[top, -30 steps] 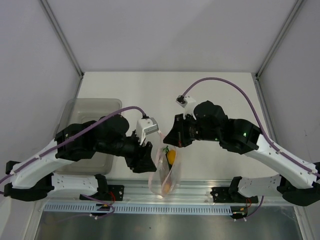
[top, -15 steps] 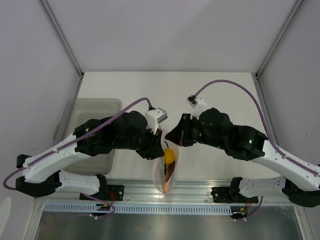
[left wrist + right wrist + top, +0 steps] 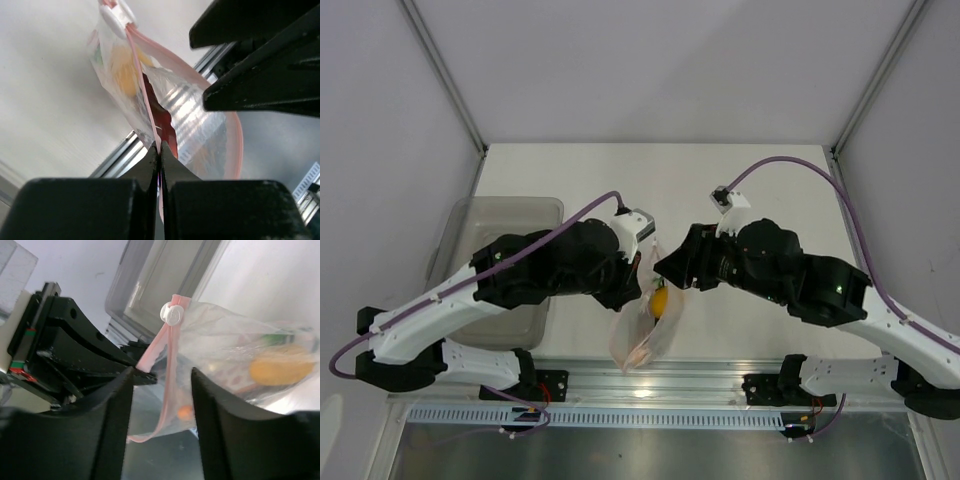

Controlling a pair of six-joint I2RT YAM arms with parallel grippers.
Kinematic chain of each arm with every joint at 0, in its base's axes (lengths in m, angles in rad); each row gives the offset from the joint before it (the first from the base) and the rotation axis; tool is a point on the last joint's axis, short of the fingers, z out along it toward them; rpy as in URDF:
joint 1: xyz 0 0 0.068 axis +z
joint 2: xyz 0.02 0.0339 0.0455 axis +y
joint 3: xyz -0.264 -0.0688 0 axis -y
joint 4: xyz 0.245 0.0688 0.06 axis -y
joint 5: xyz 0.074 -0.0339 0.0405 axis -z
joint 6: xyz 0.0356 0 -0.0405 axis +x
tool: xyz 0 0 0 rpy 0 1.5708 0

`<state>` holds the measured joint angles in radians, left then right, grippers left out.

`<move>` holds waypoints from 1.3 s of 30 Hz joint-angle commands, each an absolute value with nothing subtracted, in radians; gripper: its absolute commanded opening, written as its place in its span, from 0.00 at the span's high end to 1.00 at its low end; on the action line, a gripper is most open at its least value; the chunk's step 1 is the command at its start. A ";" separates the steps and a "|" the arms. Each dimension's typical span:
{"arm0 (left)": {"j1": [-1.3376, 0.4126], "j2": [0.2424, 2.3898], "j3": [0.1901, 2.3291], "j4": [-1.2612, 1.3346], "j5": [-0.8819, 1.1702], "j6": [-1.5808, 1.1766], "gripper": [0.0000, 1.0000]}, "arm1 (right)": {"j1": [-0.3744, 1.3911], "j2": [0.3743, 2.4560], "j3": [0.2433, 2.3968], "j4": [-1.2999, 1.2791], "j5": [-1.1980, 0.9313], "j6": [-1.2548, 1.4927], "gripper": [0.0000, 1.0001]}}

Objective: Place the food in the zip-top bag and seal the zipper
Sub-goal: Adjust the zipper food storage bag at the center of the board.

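Note:
The clear zip-top bag [image 3: 642, 335] hangs between the two arms above the table's near edge. My left gripper [image 3: 637, 284] is shut on its pinkish-red zipper [image 3: 150, 105], which is pinched flat between the jaws [image 3: 159, 150]. Inside the bag is the food: a yellow fruit [image 3: 660, 300], a dark red piece [image 3: 161, 122], a small orange piece [image 3: 185, 413] and green stems [image 3: 280, 337]. My right gripper [image 3: 161, 392] stands open, and the zipper [image 3: 170, 360] hangs loose between its fingers. A white slider [image 3: 172, 314] sits on the strip above them.
A translucent grey bin [image 3: 500, 225] stands at the left of the table, under the left arm. The aluminium rail [image 3: 720, 375] runs along the near edge, just under the bag's lower end.
My left gripper has closed on the zipper strip. The right gripper has opened and let go of the bag and drawn slightly right. The bag's lower end has swung left.

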<state>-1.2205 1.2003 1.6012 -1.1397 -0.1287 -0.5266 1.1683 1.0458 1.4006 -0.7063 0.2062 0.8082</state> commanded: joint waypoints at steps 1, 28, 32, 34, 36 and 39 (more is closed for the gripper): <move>-1.201 1.163 1.661 -1.092 -0.100 -0.364 0.99 | 1.166 0.982 1.433 -0.719 0.242 0.640 0.46; -1.167 0.974 1.747 -1.216 0.561 -0.158 0.99 | 1.012 0.939 1.224 -0.298 -0.901 0.052 0.31; -1.167 0.976 1.738 -1.201 0.577 -0.167 0.99 | 1.014 0.968 1.229 -0.215 -0.963 0.081 0.33; -1.167 0.976 1.738 -1.200 0.572 -0.169 0.99 | 1.015 0.979 1.232 -0.192 -1.006 0.113 0.35; -1.167 0.977 1.738 -1.195 0.574 -0.169 0.99 | 1.020 0.991 1.229 -0.169 -1.025 0.129 0.37; -1.167 0.979 1.735 -1.186 0.577 -0.170 0.99 | 1.038 0.997 1.220 -0.155 -1.012 0.141 0.39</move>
<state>-1.1717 0.9771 1.7306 -1.2434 0.5381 -0.1577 1.0241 0.9947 1.2236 -0.2417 -0.9615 0.1120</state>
